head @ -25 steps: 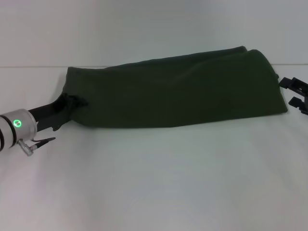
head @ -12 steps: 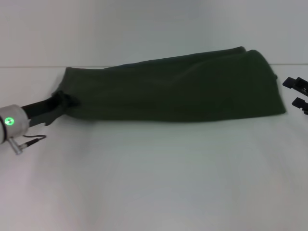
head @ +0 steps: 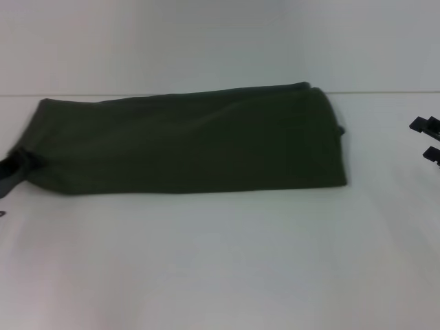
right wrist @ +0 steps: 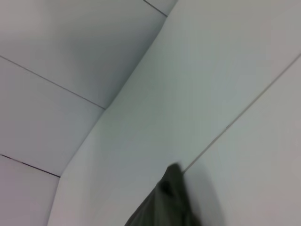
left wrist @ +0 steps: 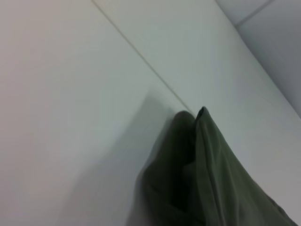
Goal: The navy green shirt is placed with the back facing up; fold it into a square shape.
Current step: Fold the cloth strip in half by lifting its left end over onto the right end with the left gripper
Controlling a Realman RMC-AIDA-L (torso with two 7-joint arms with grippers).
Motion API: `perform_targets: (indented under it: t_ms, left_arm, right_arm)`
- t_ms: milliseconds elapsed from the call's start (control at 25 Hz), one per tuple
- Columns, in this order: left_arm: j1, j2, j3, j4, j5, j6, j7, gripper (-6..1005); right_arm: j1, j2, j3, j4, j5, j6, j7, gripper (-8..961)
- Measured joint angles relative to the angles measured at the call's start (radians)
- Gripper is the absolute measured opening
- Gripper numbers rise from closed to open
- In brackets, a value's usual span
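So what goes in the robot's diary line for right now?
navy green shirt: folded into long strip | left gripper: grips shirt's left end | right gripper: apart, at right edge

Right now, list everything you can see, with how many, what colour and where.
navy green shirt: one, dark olive green, folded into a long band lying across the table, from the far left edge of the head view to right of centre.
table: one, white, under the shirt and filling the foreground.
wall: white, behind the table.
left end effector: one, black, at the shirt's left end, at the left edge of the head view.
right end effector: one, black, at the right edge, apart from the shirt.
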Motion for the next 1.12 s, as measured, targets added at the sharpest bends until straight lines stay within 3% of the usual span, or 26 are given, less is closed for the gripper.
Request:
perform_targets:
  t_ms: [200, 360, 640, 880, 1080, 1120]
  left_arm:
    - [0.009, 0.019, -0.006, 0.02, 0.009, -0.006, 0.0, 53]
    - [0.006, 0.017, -0.007, 0.044, 0.015, 0.046, 0.005, 53]
    - [-0.018, -0.013, -0.007, 0.154, -0.053, 0.233, -0.013, 54]
    - [-0.111, -0.034, 0.006, 0.224, -0.062, 0.387, -0.052, 54]
    - [-0.209, -0.076, 0.05, 0.234, -0.058, 0.404, -0.042, 54]
    - [-0.238, -0.099, 0.069, 0.234, -0.059, 0.39, -0.031, 54]
  right_arm:
    - [0.0, 0.002, 0.004, 0.003, 0.0, 0.0, 0.0, 930]
    - [0.003, 0.004, 0.004, 0.008, -0.002, 0.0, -0.004, 930]
    - [0.001, 0.004, 0.004, 0.009, -0.006, 0.0, -0.006, 929]
    - [0.003, 0.004, -0.003, 0.011, -0.006, 0.0, -0.009, 929]
    - [0.011, 0.009, -0.006, 0.011, -0.007, 0.002, -0.011, 928]
    - [0.013, 0.011, -0.007, 0.011, -0.007, 0.004, -0.012, 928]
